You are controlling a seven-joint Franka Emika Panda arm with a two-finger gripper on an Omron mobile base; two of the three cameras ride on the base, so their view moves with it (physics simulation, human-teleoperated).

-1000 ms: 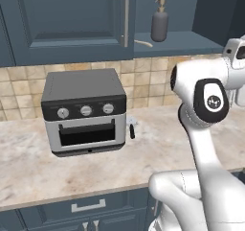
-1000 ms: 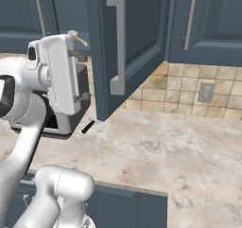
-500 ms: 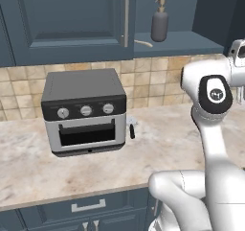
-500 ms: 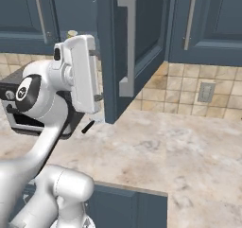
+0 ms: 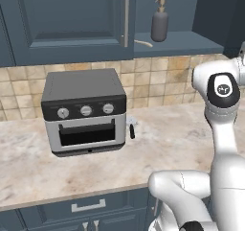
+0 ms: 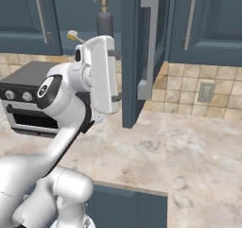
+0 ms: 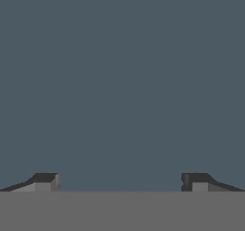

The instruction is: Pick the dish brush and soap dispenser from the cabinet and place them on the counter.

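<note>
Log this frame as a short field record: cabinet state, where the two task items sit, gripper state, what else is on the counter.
cabinet: one door open, shelf exposed
soap dispenser: upright on the cabinet shelf
dish brush: lying on the same shelf, beside the dispenser
gripper: open, empty, facing a flat blue-grey surface
counter: holds a toaster oven; neither task item on it yet
task progress: nothing picked

Cabinet shelf open frontally; swung door blocks right side.
</note>
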